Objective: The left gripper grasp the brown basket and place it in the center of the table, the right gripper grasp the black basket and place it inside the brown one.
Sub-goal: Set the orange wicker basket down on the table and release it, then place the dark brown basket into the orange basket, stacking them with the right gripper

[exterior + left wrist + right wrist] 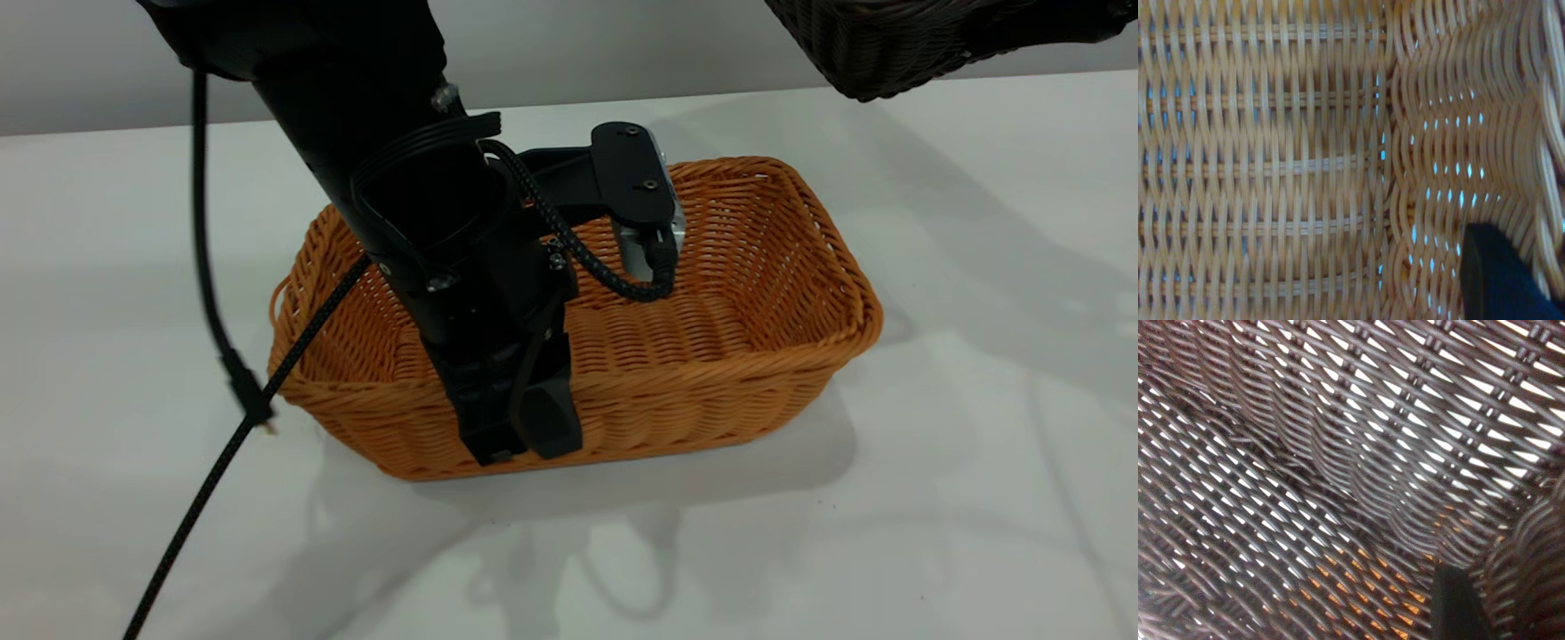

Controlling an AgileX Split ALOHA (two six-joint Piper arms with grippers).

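Mid-frame: your left tool (520, 427) sat low on the near wall of the brown basket (765, 293), one finger outside the weave, the rest of the arm leaning in over the rim. It looked clamped on that wall; the left wrist view showed one dark finger (1498, 280) pressed against the inside weave, and nothing else but wicker. A braided cable (222, 444) trailed down across the surface (978, 444) toward the lower left corner.

Centre: the brown basket was tilted, its near side held up off the surface, roughly mid-frame, its loop handle at the left end. The placement looked close to done.

Upper right: the black basket (889, 44) hung in the air, clear of the surface, cut off by the frame's top edge. Your right tool showed only partly in the exterior view. In the right wrist view a dark finger (1458, 607) lay against the black weave with orange showing through the gaps, so I judged the tool to be holding that basket above the brown one.

Risks, as I judged them:
- Left arm occupied the brown basket's opening. A descent by the black basket would have struck arm or bracket.
- Lifting the left tool before letting go would have dragged or tipped the brown basket.
- The black basket looked slightly wider; a skewed descent could have jammed it on the rim.
- The cable might have snagged the handle end.
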